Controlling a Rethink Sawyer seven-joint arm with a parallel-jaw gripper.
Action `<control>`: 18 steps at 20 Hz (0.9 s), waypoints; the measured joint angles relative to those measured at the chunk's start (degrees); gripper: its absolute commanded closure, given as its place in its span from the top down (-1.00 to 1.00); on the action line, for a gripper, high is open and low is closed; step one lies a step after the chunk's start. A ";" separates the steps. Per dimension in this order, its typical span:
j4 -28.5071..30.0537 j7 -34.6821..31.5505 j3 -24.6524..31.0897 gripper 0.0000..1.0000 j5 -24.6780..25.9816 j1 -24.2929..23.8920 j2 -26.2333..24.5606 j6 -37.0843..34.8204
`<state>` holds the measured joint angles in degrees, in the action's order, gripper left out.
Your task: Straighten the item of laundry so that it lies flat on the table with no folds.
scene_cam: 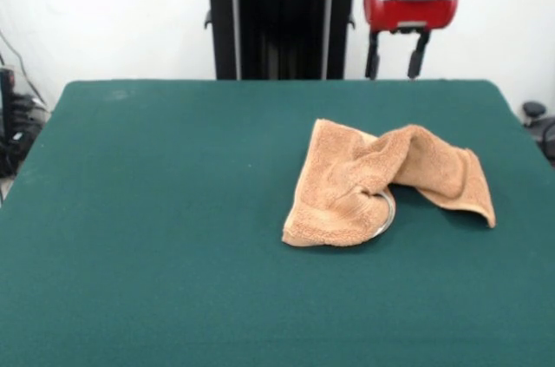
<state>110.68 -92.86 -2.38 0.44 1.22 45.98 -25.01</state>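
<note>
The orange-tan terry towel lies crumpled and folded on the dark green table, right of the middle. It is bent into a rough V, with one thick folded lobe toward the front and a second flap reaching right. A pale curved edge shows under the front lobe. My gripper hangs above the table's far edge, behind the towel and well apart from it. Its two dark fingers stand apart, open and empty.
The robot's black pedestal stands behind the table's far edge. Cables and dark equipment sit off the left side. A dark object shows off the right edge.
</note>
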 measured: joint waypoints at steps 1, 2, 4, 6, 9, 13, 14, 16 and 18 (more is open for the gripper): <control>-0.15 0.00 -0.12 1.00 0.01 0.09 0.22 0.25; -0.36 0.00 -0.28 1.00 0.01 0.24 0.28 0.52; -1.20 0.00 -1.04 1.00 0.02 0.86 0.01 1.24; -3.46 -0.01 -2.68 1.00 0.01 2.37 -1.12 2.37; -6.84 -0.01 -4.66 1.00 0.00 4.10 -3.41 3.86; -10.26 -0.01 -6.55 1.00 -0.52 5.39 -6.22 6.16; -11.21 -0.01 -7.06 1.00 -0.77 5.66 -7.08 6.76; -14.22 -0.01 -8.58 1.00 -1.65 6.27 -9.95 8.15; -16.08 -0.01 -9.12 1.00 -2.24 6.29 -11.87 8.44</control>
<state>94.61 -92.88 -11.50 -1.80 7.51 34.11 -16.57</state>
